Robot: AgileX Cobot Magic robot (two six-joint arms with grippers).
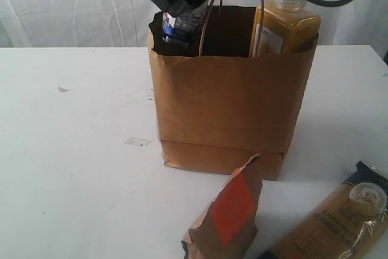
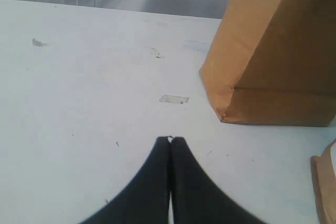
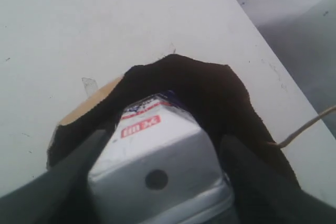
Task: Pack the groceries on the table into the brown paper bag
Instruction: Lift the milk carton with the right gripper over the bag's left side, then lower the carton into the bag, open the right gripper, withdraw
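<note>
One carton [image 1: 180, 27], gripped by the right pincer [image 3: 160, 182] at the mouth of the bag [image 1: 224, 107] across from the bottle [image 1: 285, 25], should descend straight, clear of the ragged rim, before release; the left pincer [image 2: 170, 141] hangs closed and empty over the tabletop [image 1: 73, 150], while pouch [image 1: 227, 216] and spaghetti [image 1: 336, 222] wait at its near edge.

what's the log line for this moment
right fingers shut on carton at bag mouth | left fingers shut, empty | bottle in bag | pouch, spaghetti packet on table

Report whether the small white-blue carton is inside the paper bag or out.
Partly in. The right hand grips the carton at the brown paper bag's open mouth, its lower end dipping below the rim, top above it.
</note>
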